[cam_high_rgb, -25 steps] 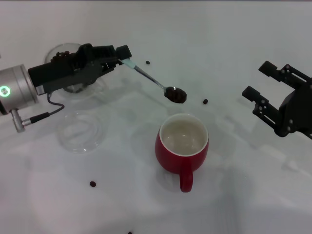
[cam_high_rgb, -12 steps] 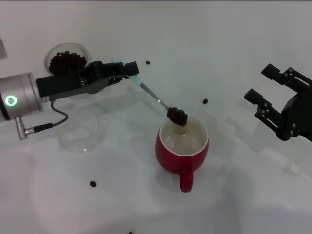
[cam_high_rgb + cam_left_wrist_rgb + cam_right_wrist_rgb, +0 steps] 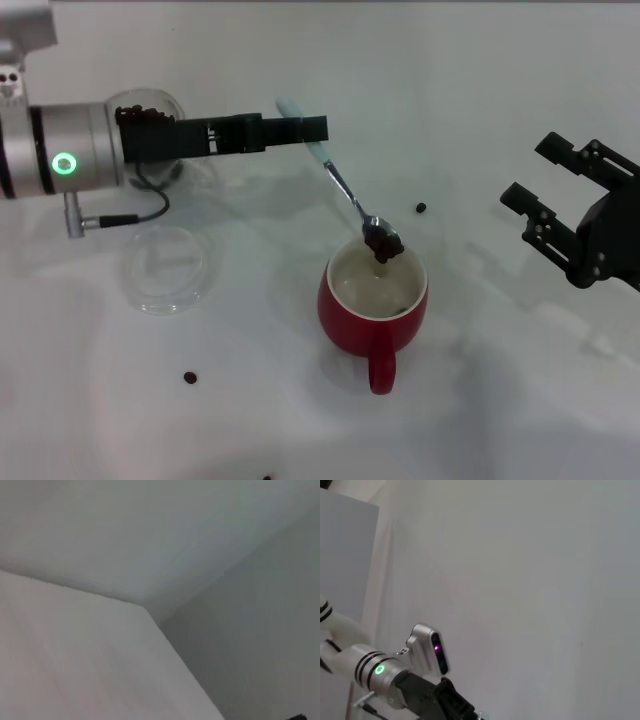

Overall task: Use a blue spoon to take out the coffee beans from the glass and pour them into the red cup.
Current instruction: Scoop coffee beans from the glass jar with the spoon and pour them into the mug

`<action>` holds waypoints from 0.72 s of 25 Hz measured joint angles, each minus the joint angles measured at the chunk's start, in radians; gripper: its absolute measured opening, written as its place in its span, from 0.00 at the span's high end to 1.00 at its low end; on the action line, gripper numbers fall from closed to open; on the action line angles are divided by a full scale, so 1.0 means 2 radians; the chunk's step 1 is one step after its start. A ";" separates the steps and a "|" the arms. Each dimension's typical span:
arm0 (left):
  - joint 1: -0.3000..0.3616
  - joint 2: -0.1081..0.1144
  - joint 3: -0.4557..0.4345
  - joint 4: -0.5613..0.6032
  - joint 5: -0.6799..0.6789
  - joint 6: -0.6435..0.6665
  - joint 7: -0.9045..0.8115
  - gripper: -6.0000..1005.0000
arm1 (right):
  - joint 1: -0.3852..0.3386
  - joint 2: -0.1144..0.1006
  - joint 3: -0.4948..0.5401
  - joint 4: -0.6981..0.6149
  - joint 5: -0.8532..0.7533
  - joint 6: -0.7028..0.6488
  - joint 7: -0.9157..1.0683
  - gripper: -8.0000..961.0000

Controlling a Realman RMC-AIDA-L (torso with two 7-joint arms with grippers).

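Glossy red cup (image 3: 372, 305) (cream inside), shiny-metal blue spoon (image 3: 345, 195) w/ clear glass (image 3: 150, 120)

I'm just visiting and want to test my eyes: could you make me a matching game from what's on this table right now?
Things:
1. pale-blue-handled metal spoon
2. glossy red mug
3. flat round clear glass dish
4. right claw

States:
A. lies bare on the table
B. open, off to the side
C. tilted over the mug, carrying dark beans
D. stands upright, handle toward the camera

Pairs: 1-C, 2-D, 3-A, 4-B
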 joint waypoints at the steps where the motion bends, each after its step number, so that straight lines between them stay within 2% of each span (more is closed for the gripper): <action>1: -0.006 0.000 0.000 -0.003 0.003 0.000 0.004 0.87 | 0.000 0.000 0.000 0.000 0.000 0.000 0.000 0.42; 11: -0.054 -0.008 0.000 -0.024 0.041 0.000 0.021 0.87 | 0.004 0.000 0.000 0.000 0.003 0.000 0.000 0.42; 18: -0.066 -0.010 0.000 -0.035 0.053 0.002 0.022 0.87 | 0.005 0.000 0.000 0.000 0.006 0.001 0.000 0.42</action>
